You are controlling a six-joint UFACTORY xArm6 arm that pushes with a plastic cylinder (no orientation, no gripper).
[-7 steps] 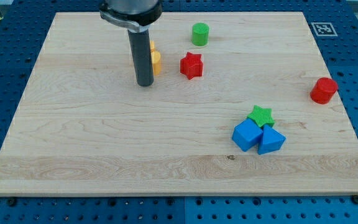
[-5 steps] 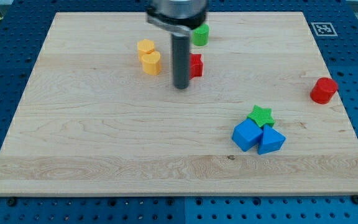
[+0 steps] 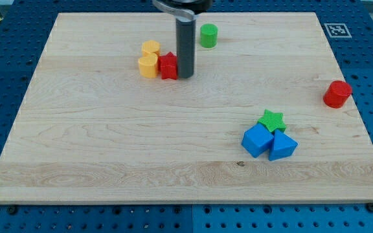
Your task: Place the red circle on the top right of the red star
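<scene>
The red star (image 3: 168, 66) sits in the upper middle of the board, pressed against two yellow blocks (image 3: 149, 60) on its left. My tip (image 3: 185, 76) stands right against the star's right side. The red circle (image 3: 337, 94) is far off at the view's right edge of the board, well apart from the star and my tip.
A green cylinder (image 3: 208, 35) stands near the top, right of my rod. A green star (image 3: 271, 120) touches two blue blocks (image 3: 268, 142) at the lower right. The wooden board (image 3: 96, 149) lies on a blue pegboard.
My tip swept from in front of the yellow blocks to the right of the red star, then pushed the star left against the yellow blocks, which shifted slightly left.
</scene>
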